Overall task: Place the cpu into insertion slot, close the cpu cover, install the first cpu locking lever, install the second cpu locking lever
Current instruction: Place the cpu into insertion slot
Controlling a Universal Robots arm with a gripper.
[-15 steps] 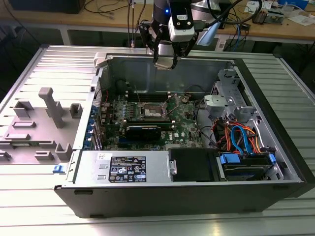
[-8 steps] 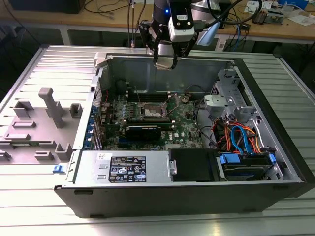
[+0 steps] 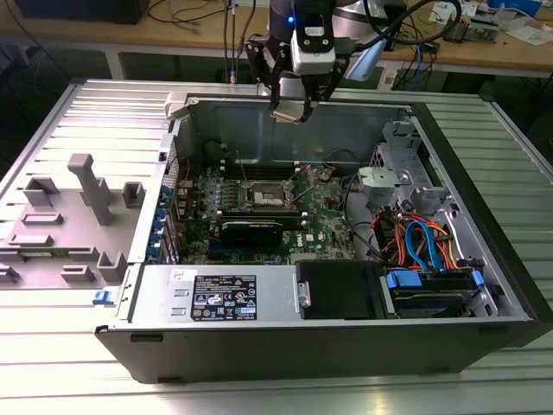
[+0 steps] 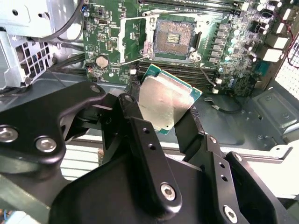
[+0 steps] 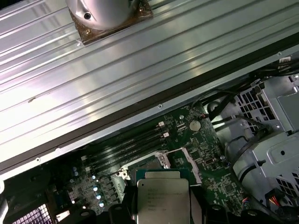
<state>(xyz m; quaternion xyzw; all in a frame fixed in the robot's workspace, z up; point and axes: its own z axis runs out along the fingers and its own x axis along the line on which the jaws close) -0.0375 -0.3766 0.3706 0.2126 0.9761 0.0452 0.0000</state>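
My gripper [image 3: 292,107] hangs above the back wall of the open computer case [image 3: 130,341], shut on the cpu. In the second wrist view the cpu [image 4: 164,102] is a silver-topped square with a green edge, tilted and clamped between the black fingers [image 4: 140,126]. Its silver top also shows in the first wrist view, cpu [image 5: 162,200]. The insertion slot [image 4: 175,38] lies bare on the green motherboard, its dark pin field exposed. The cpu cover [image 4: 123,41] is raised beside it, and thin wire levers stand loose at its corners. In the exterior view the insertion slot [image 3: 270,200] sits well below and in front of the gripper.
Long black memory slots [image 4: 187,74] run beside the socket, and a black graphics card [image 3: 251,230] lies in front of it. A drive cage with blue and orange cables [image 3: 423,246] stands at the exterior view's right. A grey fixture [image 3: 82,203] stands outside the case at that view's left.
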